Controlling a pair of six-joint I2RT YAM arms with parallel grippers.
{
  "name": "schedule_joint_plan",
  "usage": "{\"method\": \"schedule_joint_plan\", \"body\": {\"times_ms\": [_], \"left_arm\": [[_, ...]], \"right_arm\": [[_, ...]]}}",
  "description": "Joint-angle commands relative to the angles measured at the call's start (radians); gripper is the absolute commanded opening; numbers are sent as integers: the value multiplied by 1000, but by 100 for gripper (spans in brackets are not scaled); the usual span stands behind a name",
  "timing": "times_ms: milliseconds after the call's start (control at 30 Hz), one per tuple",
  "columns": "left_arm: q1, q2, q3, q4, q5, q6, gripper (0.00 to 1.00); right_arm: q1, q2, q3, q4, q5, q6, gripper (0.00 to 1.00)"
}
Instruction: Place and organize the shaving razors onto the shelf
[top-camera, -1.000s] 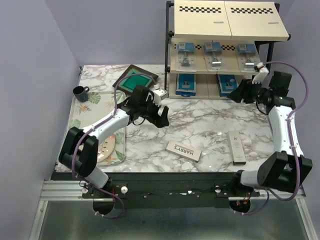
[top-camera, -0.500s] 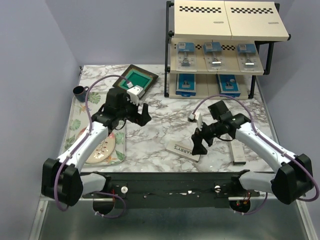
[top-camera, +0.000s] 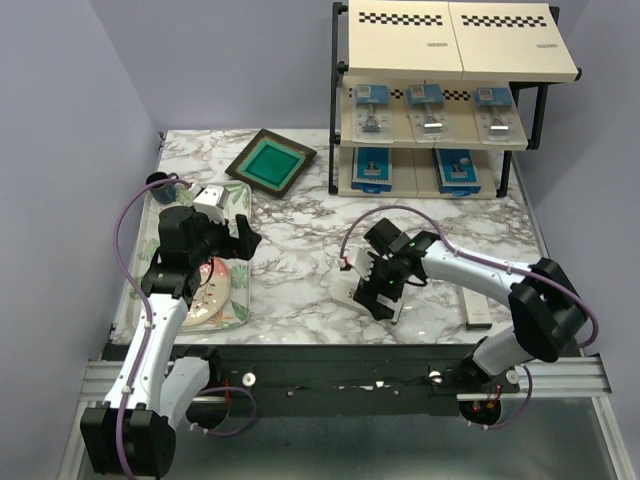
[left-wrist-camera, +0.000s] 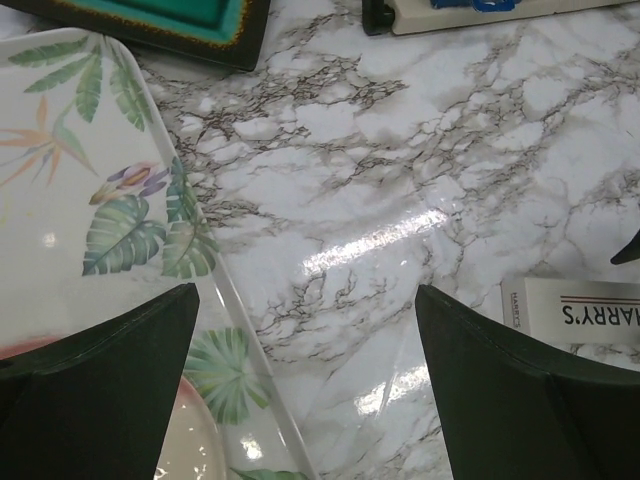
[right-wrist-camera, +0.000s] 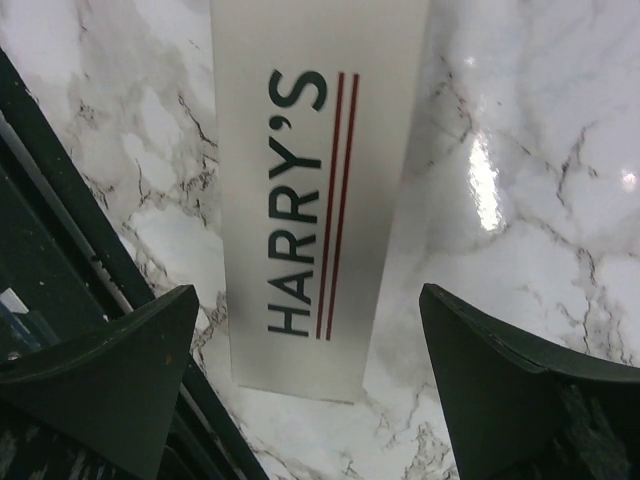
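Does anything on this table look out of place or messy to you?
Two white boxes lie loose at different angles on the table: one HARRY'S box under the right gripper, a second box further right. Other packs sit neatly on the shelf.

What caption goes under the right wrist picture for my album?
Open right gripper poised over a white HARRY'S box on the marble table.

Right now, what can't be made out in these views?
Right wrist: near HARRY'S box runs off the top edge.
Top external: right claw covers most of that box.
Left wrist: same box cut by the right edge.
Top external: blister packs on the shelf, print too small.
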Motion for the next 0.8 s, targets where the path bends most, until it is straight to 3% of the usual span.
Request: {"method": "schedule_joint_plan", "body": {"times_ms": [0,167,267,300,367,400,500,600,733,767], "left_arm": [[31,-30,-3,-2,-11,-4,98],[42,-29,9,4,-4,-19,98],[42,-18,12,7,5,-27,98],[42,-13,14,6,7,-27,98],[42,3,17,16,9,-31,98],[42,11,18,21,15,-34,97],[42,43,29,50,28,-51,97],[42,85,49,75,41,-60,97],[42,148,93,91,59,-76,97],[42,171,100,93,61,-80,97]], "right_arm": [[74,62,4,68,132,26,100],[77,116,-16,127,262,65,98],[77,102,-4,131,279,63,84],[77,84,11,130,281,65,74],[76,61,33,119,287,74,63],[76,35,45,113,289,80,51],[76,2,106,69,276,86,39],[65,-22,229,7,287,88,26],[-2,1,474,-48,290,141,26],[-24,30,617,-62,313,175,27]]}}
